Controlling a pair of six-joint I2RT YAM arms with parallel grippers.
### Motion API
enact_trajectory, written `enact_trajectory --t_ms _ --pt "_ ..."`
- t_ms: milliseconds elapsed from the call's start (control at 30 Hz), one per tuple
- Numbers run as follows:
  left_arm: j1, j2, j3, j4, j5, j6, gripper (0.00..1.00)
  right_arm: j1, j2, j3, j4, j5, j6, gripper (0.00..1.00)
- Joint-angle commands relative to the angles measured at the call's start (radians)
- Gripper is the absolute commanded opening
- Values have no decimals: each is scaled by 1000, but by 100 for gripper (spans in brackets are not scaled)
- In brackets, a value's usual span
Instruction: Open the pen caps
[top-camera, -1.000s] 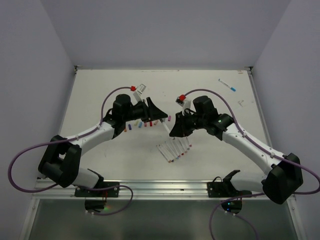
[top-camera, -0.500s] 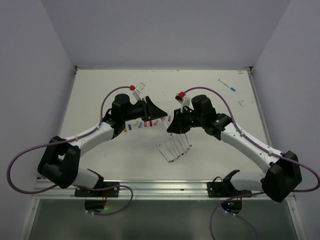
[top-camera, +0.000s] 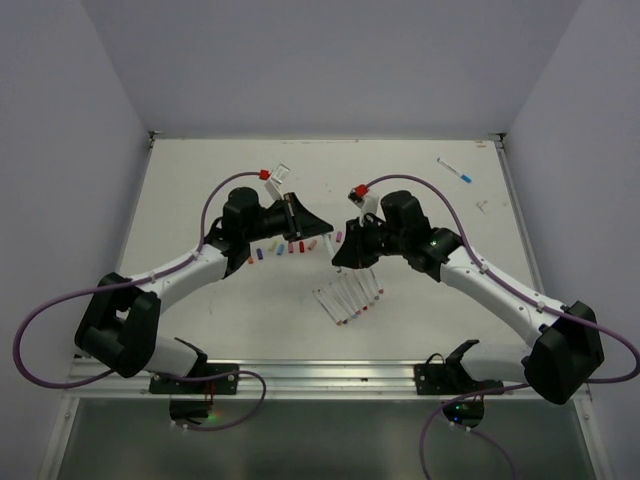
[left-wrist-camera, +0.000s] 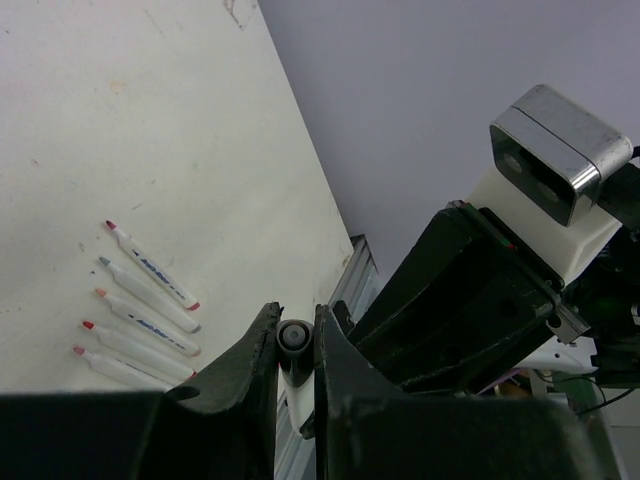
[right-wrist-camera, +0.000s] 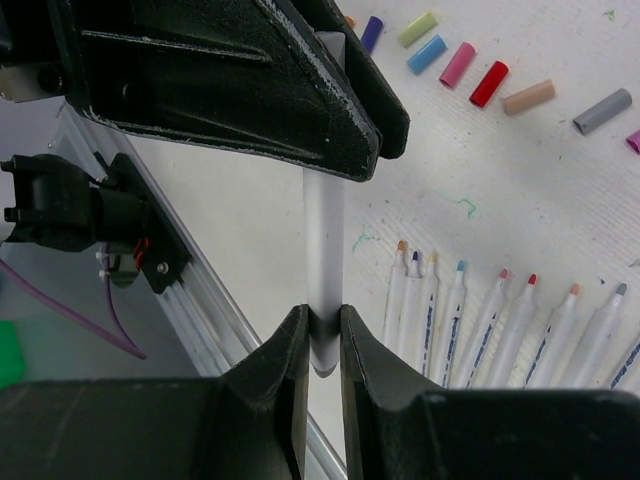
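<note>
Tip of held pen (right-wrist-camera: 324, 230): buried between the left gripper (left-wrist-camera: 297, 328) fingers. Only a round greyish end shows there; capped or not, cannot tell. Left gripper pinches that far end. Right gripper (right-wrist-camera: 322, 325) clamps the white barrel. Loose caps (right-wrist-camera: 459, 64) lie in a row on the table (right-wrist-camera: 560, 200), at 1 o'clock from the right gripper and apart from it. They are short cylinders: purple, yellow, blue, pink, red, tan, grey. Uncapped pens (right-wrist-camera: 500, 320) lie at 3 o'clock, lower ends hidden.

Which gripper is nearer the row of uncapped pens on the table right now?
Right. The right gripper hangs just over the far end of the row of uncapped pens. The left gripper is further left, above the loose caps. Both grip one pen.
</note>
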Motion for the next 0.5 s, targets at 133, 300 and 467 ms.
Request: enact_trajectory --t_ms 133,300,467 --pt "4 -38 -3 83 49 -25 0 5 -2 9 41 19 -14 32" --pt "-1 -48 -12 98 69 -44 0 5 45 29 111 -45 -11 33" --pt "-1 -54 -12 85 72 -39 0 5 90 53 154 -93 12 30"
